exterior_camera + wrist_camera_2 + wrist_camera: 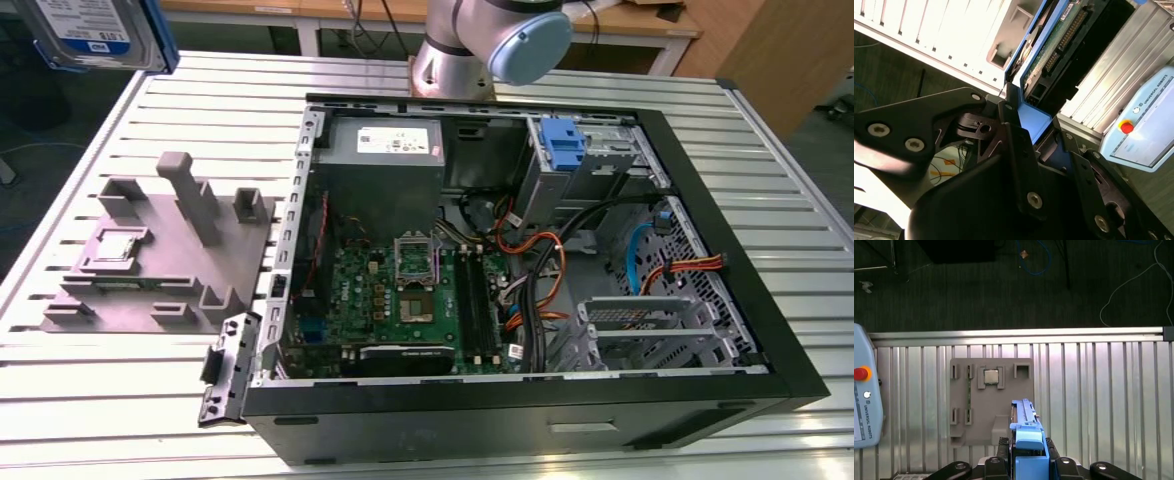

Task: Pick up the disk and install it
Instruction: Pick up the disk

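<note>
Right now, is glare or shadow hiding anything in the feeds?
Exterior view: the table slats shine, yet the disk and the open case are evenly lit. Second wrist view: slats wash out to white, and the gripper, jaws closed on the disk, is nearly black. First wrist view: a bright patch of glare on the slats, dark floor beyond.

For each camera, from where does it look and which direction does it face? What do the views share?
Exterior view: above the table, looking down on the open computer case and grey fixture; the arm shows.
First wrist view: on the wrist, looking down past the claw, shut on the disk, at the grey fixture.
Second wrist view: behind the claw, looking along the disk.
Shared: all show the disk.
</note>
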